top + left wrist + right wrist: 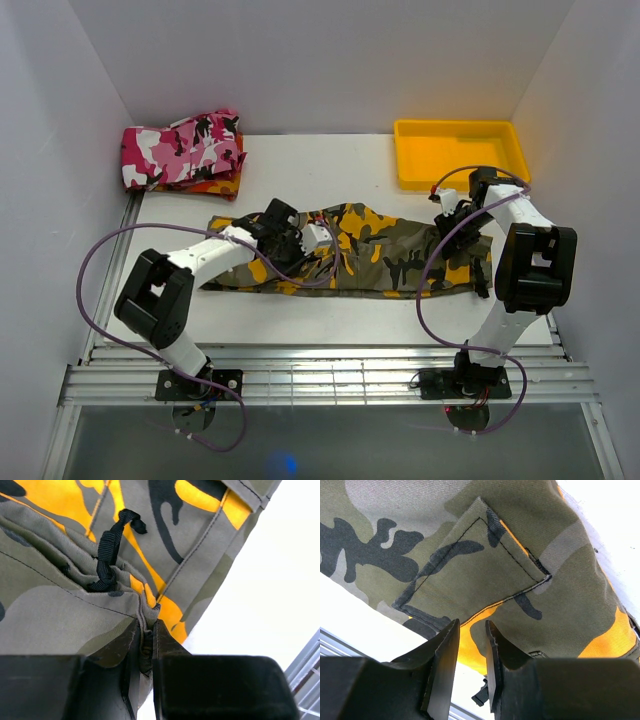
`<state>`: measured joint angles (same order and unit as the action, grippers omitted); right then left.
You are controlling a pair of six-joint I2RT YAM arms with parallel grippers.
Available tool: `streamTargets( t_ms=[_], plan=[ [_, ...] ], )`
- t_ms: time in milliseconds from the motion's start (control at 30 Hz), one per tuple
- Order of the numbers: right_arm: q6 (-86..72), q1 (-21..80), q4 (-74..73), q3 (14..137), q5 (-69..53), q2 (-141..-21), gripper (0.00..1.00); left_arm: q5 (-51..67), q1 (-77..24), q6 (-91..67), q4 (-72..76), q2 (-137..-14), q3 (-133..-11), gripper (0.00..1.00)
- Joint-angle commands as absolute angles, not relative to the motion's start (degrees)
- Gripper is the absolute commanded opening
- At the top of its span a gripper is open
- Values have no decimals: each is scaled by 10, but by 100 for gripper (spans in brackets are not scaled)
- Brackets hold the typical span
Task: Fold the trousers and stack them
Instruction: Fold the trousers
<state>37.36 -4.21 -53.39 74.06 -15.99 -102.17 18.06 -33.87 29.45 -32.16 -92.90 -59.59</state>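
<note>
The trousers (pixel 375 255), in olive, yellow-orange and black camouflage, lie spread lengthwise across the middle of the white table. My left gripper (pixel 318 243) sits on their middle part and is shut on a bunched fold of the cloth (pixel 75 615); the fingertips (pixel 134 632) pinch it next to a black strap loop (pixel 110 550). My right gripper (pixel 450 228) is over the right end. In the right wrist view it (pixel 470 630) is narrowly open just above the cloth (pixel 560 595), by a cargo pocket flap (pixel 475 570), with nothing pinched.
A yellow tray (pixel 460 126) stands at the back right. A folded pink, white and black camouflage garment (pixel 180 150) lies on a red-orange one (pixel 215 187) at the back left. White walls enclose three sides. Metal rails (pixel 320 372) run along the near edge.
</note>
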Motion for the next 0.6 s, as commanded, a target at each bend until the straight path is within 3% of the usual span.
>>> streamTargets(
  t_ms=[0,33,167,400,567],
  plan=[
    [367,-40,-528,742,-168,-1027,33,216,-341,283,-332,-924,-582,11],
    [367,-40,-529,742,-168,-1027,33,210,-341,273,-330,-927,-577,31],
    [367,-40,-532,741,-180,-1024,33,192,-331,244,-320,-915,-569,52],
    [367,-38,-539,741,-203,-1016,35,314,-272,171,-350,-846,-649,56],
    [365,-33,-553,751,-229,-1010,38,366,-215,136,-358,-898,-655,56]
  ],
)
